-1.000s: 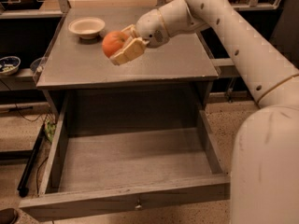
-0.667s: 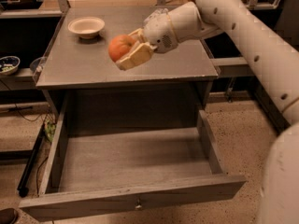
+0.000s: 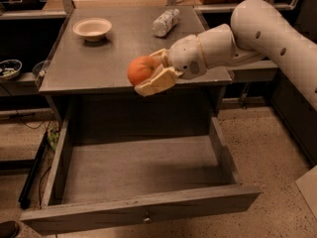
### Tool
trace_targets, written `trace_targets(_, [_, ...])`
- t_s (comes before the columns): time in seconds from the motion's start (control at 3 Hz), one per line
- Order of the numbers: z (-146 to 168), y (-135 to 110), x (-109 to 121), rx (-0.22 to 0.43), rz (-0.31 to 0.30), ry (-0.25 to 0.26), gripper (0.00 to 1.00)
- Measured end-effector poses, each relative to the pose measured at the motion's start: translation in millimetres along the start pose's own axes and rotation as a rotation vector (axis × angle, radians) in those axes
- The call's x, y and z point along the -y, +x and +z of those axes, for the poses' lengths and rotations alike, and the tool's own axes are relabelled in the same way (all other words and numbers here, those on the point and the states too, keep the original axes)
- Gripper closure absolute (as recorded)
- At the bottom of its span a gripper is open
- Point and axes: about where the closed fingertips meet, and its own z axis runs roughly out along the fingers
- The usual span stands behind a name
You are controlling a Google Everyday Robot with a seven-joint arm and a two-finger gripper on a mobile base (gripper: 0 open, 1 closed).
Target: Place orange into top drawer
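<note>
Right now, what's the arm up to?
The robot's gripper holds the orange in the air at the front edge of the table, above the pulled-out top drawer. The orange is not yet in the drawer, so lowering and releasing it is likely what remains. A cream bowl and a plastic bottle sit untouched at the back of the tabletop.

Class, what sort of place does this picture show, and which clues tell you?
Probably a lab or office test area: a plain grey table with its top drawer pulled out, a speckled hard floor, and a robot gripper holding an orange above the table's front edge.
</note>
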Motion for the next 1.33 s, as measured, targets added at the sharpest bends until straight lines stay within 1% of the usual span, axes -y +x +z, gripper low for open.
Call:
trace_targets(0.67, [7.6, 31.0, -8.9, 0.018, 0.059, 0.034, 1.0])
trace_targets(1.0, [8.6, 47.2, -18.4, 0.016, 0.09, 0.039, 1.0])
trace_targets(1.33, [7.7, 61.9, -30.4, -0.003, 0.119, 0.044, 1.0])
